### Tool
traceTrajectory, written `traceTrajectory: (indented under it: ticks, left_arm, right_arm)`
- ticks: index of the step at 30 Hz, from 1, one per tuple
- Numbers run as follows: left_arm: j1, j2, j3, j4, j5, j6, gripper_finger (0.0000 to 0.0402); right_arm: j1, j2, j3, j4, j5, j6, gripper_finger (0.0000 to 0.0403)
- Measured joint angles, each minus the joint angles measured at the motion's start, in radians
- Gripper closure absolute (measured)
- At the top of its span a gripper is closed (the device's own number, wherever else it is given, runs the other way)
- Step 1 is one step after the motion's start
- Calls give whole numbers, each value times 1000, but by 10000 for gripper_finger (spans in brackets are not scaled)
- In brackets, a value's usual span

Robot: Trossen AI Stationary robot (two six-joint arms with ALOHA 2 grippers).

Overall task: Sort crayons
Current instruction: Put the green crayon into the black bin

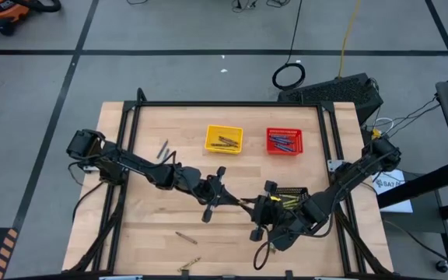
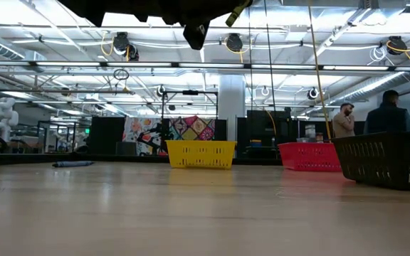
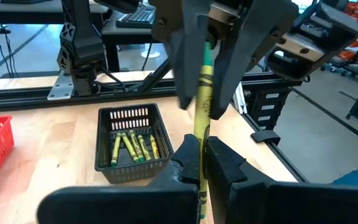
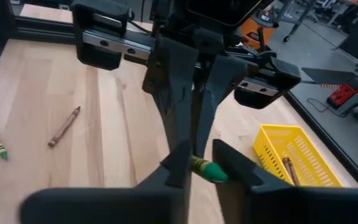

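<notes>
A yellow-green crayon (image 3: 202, 93) is pinched by the closed left gripper (image 3: 201, 163); the right gripper (image 4: 199, 163), narrowing around its tip, should be closed fully before release.

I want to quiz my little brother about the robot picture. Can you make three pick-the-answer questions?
1. Which basket sits closest to the two grippers?
A. yellow
B. red
C. black

2. What colour are the crayons inside that basket?
A. yellow-green
B. blue
C. brown

3. What is the left gripper doing?
A. wide open, holding nothing
B. shut on a crayon
C. resting in a basket

Answers:
1. C: the black basket stands just behind the meeting grippers.
2. A: its crayons are all yellow-green.
3. B: the left gripper pinches a yellow-green crayon between its fingers.
</notes>
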Motion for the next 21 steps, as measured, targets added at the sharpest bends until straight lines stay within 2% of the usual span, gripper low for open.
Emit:
traceTrajectory:
  ticks: [3, 15, 21]
  left_arm:
    - [1, 0, 0, 1, 0, 4, 401]
    - [1, 1, 0, 5, -3, -3, 393]
    - [1, 1, 0, -26, -4, -3, 391]
  right_arm:
    - [0, 0, 0, 2, -5, 0, 392]
    - [-1, 0, 0, -15, -30, 6, 398]
    - [-1, 0, 0, -187, -32, 164, 398]
